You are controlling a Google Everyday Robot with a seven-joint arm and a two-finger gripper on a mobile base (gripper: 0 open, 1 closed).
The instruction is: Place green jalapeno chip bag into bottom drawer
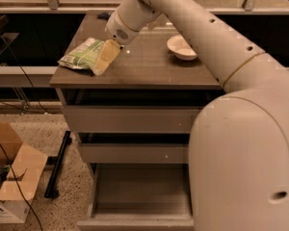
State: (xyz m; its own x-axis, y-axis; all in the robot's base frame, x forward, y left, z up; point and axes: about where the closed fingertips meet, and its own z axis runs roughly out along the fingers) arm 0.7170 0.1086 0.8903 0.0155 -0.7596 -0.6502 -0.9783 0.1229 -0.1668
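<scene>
The green jalapeno chip bag point(81, 56) lies flat on the left part of the cabinet top point(149, 69). My gripper point(104, 60) hangs from the white arm and points down-left. Its pale yellow tip lies over the bag's right end, but contact cannot be told. The bottom drawer point(142, 189) is pulled out below the two upper drawers, and its wide flat floor is bare. My arm's large white body hides the drawer's right side.
A white bowl point(181, 47) stands on the right of the cabinet top. A small dark blue packet point(104, 16) lies at the back edge. A cardboard box point(12, 177) and a black bar point(58, 165) lie on the floor to the left.
</scene>
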